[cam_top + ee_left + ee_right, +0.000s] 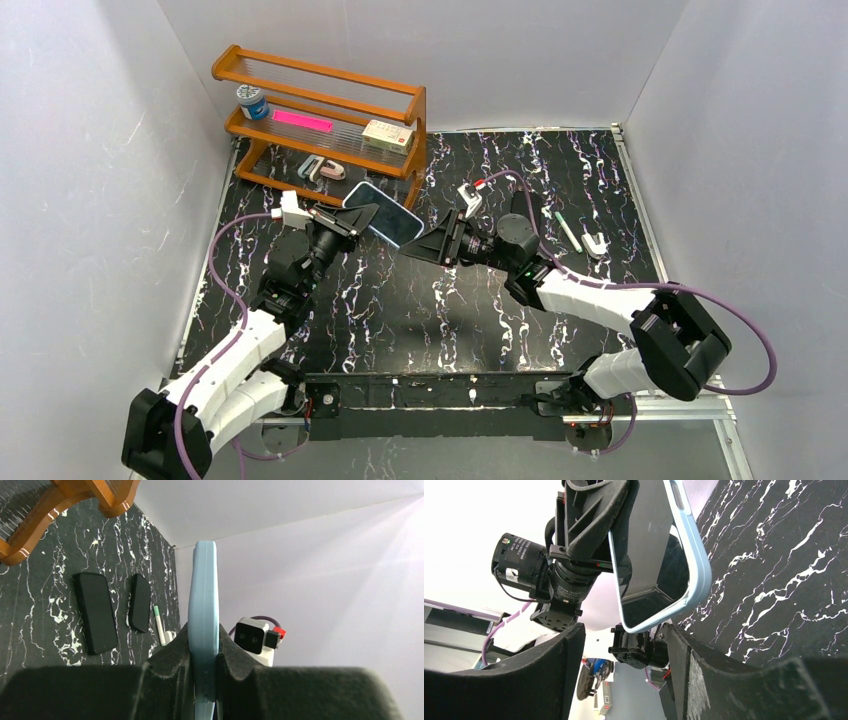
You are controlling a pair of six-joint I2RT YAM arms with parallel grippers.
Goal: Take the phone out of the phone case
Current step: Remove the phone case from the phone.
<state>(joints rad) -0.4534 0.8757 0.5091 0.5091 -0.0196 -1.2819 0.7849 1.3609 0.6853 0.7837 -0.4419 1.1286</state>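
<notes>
The phone (386, 216), dark screen up, sits inside its light blue phone case (698, 567) and is held tilted above the table. My left gripper (352, 219) is shut on the case's left end; in the left wrist view the case (203, 605) stands edge-on, pinched between both pads of the gripper (204, 672). My right gripper (424, 246) is open at the phone's lower right corner. In the right wrist view that corner (640, 622) hangs just above the gap of the open gripper (624, 672), touching neither finger (539, 675). The glossy screen (649, 545) shows reflections.
A wooden rack (322, 112) at the back left holds a jar (252, 101), a pink strip and a small box. A pen (567, 230) and a white clip (595, 244) lie at the right. Two flat black slabs (96, 612) (140, 602) rest on the marbled table (420, 310).
</notes>
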